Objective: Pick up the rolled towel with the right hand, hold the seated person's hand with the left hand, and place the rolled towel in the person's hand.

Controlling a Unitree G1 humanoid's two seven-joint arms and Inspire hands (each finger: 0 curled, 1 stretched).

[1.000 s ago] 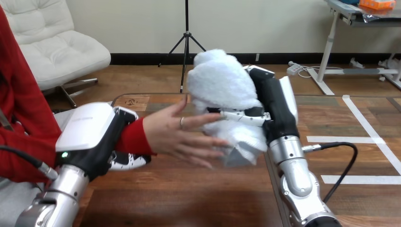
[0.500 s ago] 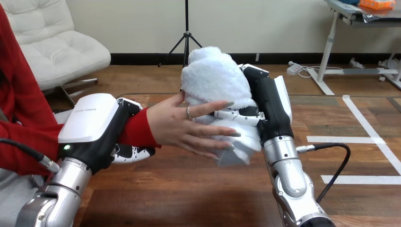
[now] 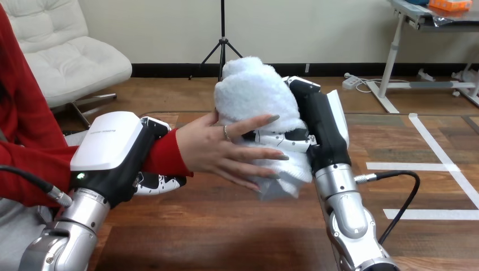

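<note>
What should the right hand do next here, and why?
Probably nudge the rolled towel slightly deeper into the person's hand: the right hand grips it against that hand, but the person's fingers lie straight across it, not curled. The left hand holds the wrist.

Cloth, plastic, metal, wood.
The rolled towel [image 3: 254,93] is fluffy white terry; the left hand [image 3: 110,151] and right hand [image 3: 325,129] have smooth plastic shells on brushed-metal forearms [image 3: 350,217]; the counter [image 3: 214,228] is faintly glossy wood.

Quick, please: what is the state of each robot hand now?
Left robot hand: closed round the person's wrist.
Right robot hand: closed on the towel.
</note>
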